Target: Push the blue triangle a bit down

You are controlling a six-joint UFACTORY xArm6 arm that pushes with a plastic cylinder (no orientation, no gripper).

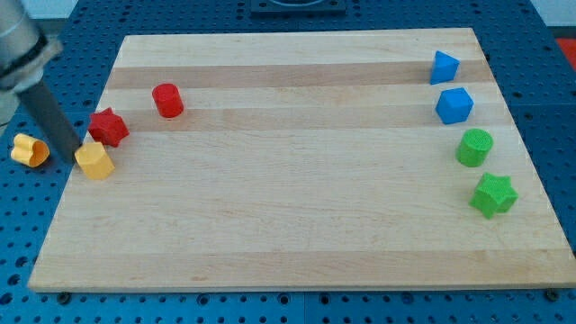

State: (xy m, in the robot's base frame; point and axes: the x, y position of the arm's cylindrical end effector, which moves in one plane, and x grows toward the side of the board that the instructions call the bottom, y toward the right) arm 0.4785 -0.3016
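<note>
Blue triangle point(444, 67) sits at the wooden desk's point(297, 207) top right corner, just above a blue cube point(454, 105), while my tip point(74, 149), with no claw, rests far left beside a yellow block point(94, 160), so a gentle push from above seems best.

We are looking at a lab or robotics test bench: a pale wooden board point(297, 162) is lying on a blue perforated mounting plate point(18, 225) with a regular grid of holes, and small coloured plastic blocks are sitting along its left and right sides.
</note>
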